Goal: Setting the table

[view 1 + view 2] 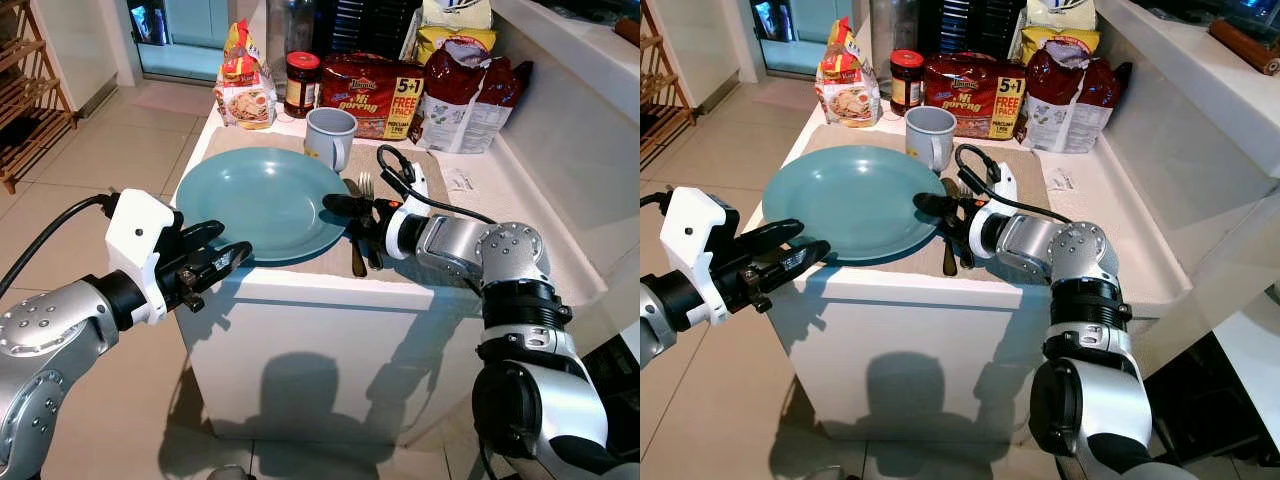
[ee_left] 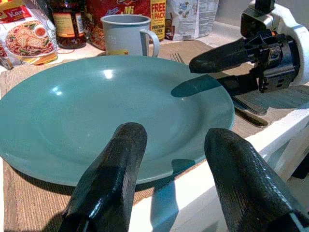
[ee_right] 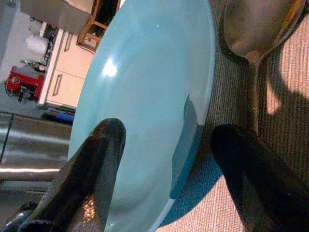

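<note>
A teal plate lies on a beige placemat on the white counter. A grey mug stands just behind it. A fork and a spoon lie on the mat right of the plate. My right gripper is open at the plate's right rim, one finger over the plate, the other over the mat beside the spoon. My left gripper is open and empty, just off the counter's front edge, pointing at the plate's near rim.
Noodle packs, a jar and snack bags line the back of the counter. A raised white ledge runs along the right. A wooden rack stands far left on the tiled floor.
</note>
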`<state>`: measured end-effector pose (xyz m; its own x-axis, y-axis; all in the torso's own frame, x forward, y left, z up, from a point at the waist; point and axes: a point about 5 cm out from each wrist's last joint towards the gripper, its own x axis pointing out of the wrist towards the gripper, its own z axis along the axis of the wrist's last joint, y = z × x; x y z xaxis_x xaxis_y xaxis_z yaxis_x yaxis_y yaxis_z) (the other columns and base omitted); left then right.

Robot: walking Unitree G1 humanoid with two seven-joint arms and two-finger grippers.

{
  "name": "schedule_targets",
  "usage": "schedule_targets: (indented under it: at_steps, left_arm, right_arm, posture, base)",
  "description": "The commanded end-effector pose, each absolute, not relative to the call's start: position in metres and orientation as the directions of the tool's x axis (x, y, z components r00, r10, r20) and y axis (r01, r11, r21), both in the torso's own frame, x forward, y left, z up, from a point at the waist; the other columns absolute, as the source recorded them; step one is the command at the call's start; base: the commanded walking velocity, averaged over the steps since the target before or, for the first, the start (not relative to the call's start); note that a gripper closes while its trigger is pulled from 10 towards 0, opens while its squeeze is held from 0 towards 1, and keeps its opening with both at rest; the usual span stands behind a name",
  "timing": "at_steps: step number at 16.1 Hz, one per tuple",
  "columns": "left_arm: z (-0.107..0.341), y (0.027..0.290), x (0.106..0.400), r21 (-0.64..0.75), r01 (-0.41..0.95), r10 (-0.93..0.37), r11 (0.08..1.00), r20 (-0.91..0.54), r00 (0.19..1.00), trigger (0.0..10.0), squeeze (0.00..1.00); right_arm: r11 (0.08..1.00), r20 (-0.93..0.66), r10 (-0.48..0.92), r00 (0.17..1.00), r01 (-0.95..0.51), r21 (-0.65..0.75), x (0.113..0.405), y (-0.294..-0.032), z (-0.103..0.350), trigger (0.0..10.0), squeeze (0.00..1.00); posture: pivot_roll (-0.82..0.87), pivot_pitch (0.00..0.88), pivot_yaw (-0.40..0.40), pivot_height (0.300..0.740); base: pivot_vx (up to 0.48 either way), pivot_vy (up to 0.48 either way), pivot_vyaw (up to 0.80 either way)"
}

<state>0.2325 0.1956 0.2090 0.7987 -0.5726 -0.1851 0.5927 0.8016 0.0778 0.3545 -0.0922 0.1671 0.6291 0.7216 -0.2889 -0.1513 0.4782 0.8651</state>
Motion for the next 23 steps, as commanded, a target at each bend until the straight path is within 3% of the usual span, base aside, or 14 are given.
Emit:
schedule_targets:
  at_steps: [1,7,12,21,23]
  left_arm:
    - [0.212,0.191,0.231,0.088,0.615,-0.594,0.783,-0.187,0.783,10.0,0.0]
    - [0.21,0.19,0.231,0.09,0.62,-0.596,0.78,-0.199,0.778,10.0,0.0]
    - [0.208,0.192,0.229,0.094,0.611,-0.583,0.786,-0.214,0.784,10.0,0.0]
    - [0.21,0.195,0.23,0.107,0.597,-0.569,0.795,-0.209,0.795,10.0,0.0]
    - [0.219,0.195,0.229,0.096,0.588,-0.572,0.803,-0.15,0.806,10.0,0.0]
  right_arm:
    - [0.466,-0.273,0.713,0.646,-0.146,0.873,0.357,-0.096,0.172,0.0,0.0]
    - [0.462,-0.271,0.702,0.659,-0.131,0.877,0.359,-0.097,0.173,0.0,0.0]
    - [0.353,-0.201,0.719,0.665,-0.1,0.93,0.36,-0.1,0.177,0.0,0.0]
    - [0.311,-0.174,0.738,0.652,-0.099,0.945,0.357,-0.096,0.179,0.0,0.0]
    - [0.31,-0.17,0.734,0.658,-0.101,0.945,0.357,-0.096,0.179,0.0,0.0]
  posture:
    - [0.06,0.0,-0.113,0.74]
    - [0.05,0.0,-0.112,0.74]
    - [0.06,0.0,-0.113,0.74]
    - [0.06,0.003,-0.116,0.74]
    - [0.07,0.001,-0.12,0.74]
  base:
    - [0.0,0.0,0.0]
    - [0.0,0.0,0.0]
    - [0.0,0.0,0.0]
    - [0.0,0.0,0.0]
    - [0.0,0.0,0.0]
